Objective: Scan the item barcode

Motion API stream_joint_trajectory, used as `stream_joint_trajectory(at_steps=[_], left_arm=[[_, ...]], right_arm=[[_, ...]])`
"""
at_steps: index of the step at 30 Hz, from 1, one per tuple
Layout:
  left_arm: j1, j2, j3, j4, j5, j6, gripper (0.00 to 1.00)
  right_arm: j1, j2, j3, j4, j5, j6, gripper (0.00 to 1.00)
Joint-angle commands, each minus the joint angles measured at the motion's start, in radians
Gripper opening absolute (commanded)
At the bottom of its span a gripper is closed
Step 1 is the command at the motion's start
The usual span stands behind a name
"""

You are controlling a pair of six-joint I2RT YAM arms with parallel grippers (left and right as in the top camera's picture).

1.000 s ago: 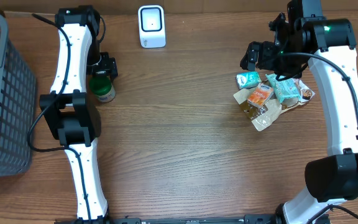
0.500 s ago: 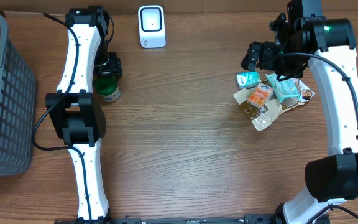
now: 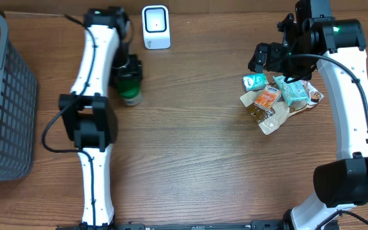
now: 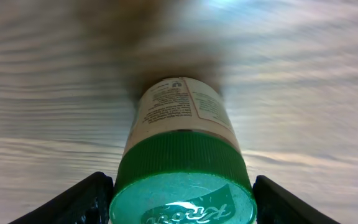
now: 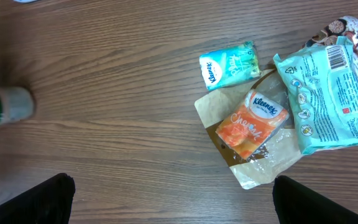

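The left claw (image 4: 183, 202) is closed on the green-lidded jar (image 4: 180, 112), its fingers (image 4: 82, 199) pressed to either side of the lid, with the jar's body pointing away from the wrist. The jar sits toward the back edge of the bench (image 3: 203, 160), left of centre, just forward and left of the white scanner (image 3: 155, 27). I cannot tell whether it is clear of the wood. The right claw (image 3: 264, 59) hangs wide open and empty over the heap of packets (image 3: 276, 96) near the back right corner.

The hold worries me most. It is on the lid alone, and a smooth round cap pinched from two sides can swivel or slide out if the arm swings quickly, so the jar could drop and roll along the bench. The side of the label I can see from the wrist is all small print with no bars, so the code may be facing the wrong way. If so, the scanner would read nothing until the jar is turned. The scanner is also close and looks light, and a careless approach could knock it over or push it off the back edge.
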Motion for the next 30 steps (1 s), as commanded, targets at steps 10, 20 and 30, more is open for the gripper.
stream_joint_trajectory(at_steps=[10, 20, 30], left_arm=[[-0.209, 0.011, -0.01, 0.021, 0.081, -0.006, 0.78], [-0.164, -0.017, 0.132, -0.069, 0.078, -0.005, 0.92], [-0.001, -0.253, 0.186, -0.068, 0.075, 0.017, 1.0]], right_arm=[[0.002, -0.006, 0.006, 0.002, 0.01, -0.006, 1.0], [0.002, -0.006, 0.006, 0.002, 0.01, -0.006, 1.0], [0.008, -0.006, 0.006, 0.01, 0.005, -0.005, 1.0]])
